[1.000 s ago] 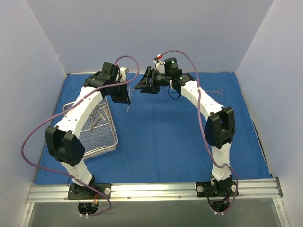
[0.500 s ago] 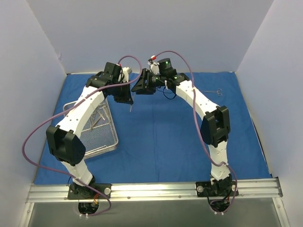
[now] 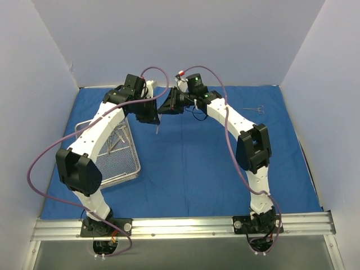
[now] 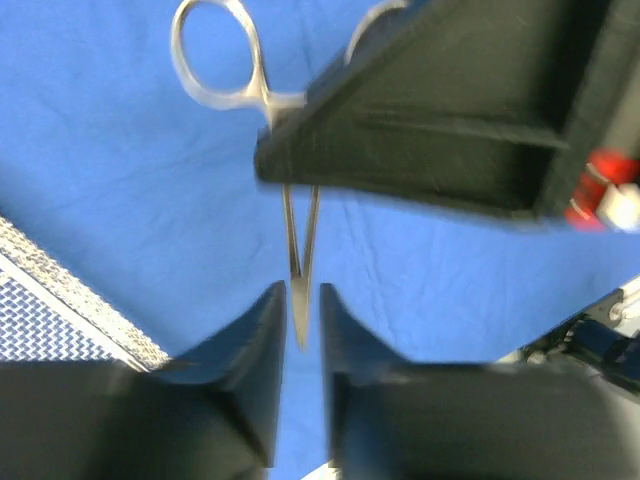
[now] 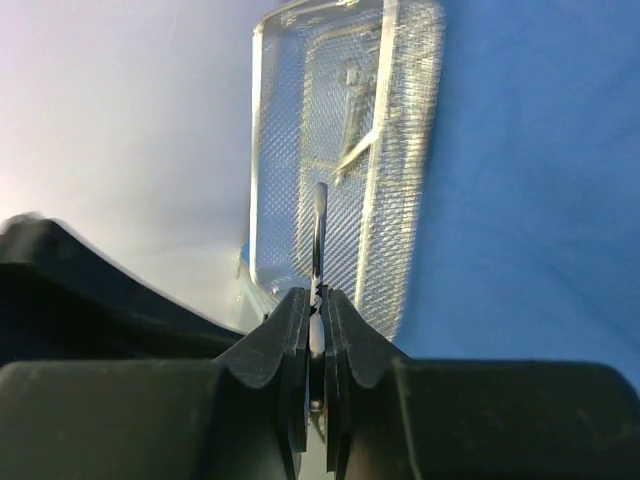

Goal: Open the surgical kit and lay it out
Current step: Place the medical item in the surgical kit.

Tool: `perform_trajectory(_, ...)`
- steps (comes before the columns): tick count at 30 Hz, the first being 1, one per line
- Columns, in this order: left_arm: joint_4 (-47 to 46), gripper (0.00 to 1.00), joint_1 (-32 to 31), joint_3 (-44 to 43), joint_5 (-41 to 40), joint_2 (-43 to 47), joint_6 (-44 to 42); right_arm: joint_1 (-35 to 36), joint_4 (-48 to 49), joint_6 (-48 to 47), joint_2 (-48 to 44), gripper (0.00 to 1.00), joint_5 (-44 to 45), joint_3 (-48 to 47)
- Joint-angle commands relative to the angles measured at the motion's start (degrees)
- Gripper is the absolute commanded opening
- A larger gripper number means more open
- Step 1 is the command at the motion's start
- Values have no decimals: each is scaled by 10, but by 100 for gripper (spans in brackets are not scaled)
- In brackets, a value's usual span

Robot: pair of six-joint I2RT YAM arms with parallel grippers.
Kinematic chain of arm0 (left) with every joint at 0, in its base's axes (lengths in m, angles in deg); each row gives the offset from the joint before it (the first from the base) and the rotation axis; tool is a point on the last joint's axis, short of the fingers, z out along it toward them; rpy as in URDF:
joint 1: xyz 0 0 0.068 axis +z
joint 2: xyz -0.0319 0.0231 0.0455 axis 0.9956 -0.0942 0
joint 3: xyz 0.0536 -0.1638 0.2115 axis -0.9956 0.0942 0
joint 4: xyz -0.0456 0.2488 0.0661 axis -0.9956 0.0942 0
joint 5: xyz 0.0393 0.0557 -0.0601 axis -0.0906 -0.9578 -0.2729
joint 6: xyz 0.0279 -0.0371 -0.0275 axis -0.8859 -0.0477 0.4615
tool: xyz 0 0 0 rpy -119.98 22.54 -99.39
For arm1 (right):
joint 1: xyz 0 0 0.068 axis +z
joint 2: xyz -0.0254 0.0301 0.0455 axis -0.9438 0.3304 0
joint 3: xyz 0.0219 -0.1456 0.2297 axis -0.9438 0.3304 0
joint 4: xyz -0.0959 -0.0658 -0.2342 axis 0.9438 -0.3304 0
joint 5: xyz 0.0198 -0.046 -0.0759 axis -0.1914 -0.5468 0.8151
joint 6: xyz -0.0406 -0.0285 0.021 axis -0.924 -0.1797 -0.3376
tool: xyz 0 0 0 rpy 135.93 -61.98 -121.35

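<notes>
right jaws clamp the instrument (image 5: 320,230) over open cloth (image 3: 197,163); left jaws barely parted.

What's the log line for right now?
step: handover | right gripper: shut on instrument | left gripper: open around its tip | place: above blue cloth

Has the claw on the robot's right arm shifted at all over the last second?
Yes. In the top view the right claw has slid left, away from the lone instrument lying at the far right and closer to the left claw.
</notes>
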Motion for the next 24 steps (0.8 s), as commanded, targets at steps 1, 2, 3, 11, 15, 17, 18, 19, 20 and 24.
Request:
perform_trajectory(1,-36,42,18,-9,30,20,14,-34,73,27,-45,0,8,62)
perform_trajectory(2,-39,46,26,4,32,29,16,-42,81,41,-59,0,8,75)
perform_trajectory(3,-46,49,44,11,33,31,20,-60,101,49,-66,0,7,89)
perform_trajectory(11,-104,54,161,65,112,46,42,-169,93,49,-110,0,22,155)
perform_trajectory(15,-114,54,187,90,113,39,52,-231,139,69,-135,0,51,214)
perform_trajectory(17,-110,53,195,105,110,34,57,-265,176,92,-146,0,65,243)
perform_trajectory(18,-103,53,204,108,104,30,62,-276,233,109,-150,0,72,280)
perform_trajectory(19,-98,53,208,109,102,25,65,-285,268,147,-153,0,78,299)
perform_trajectory(20,-95,53,212,109,100,12,66,-307,328,165,-154,0,83,316)
perform_trajectory(24,-89,52,225,101,118,-19,82,-348,477,238,-144,0,109,387)
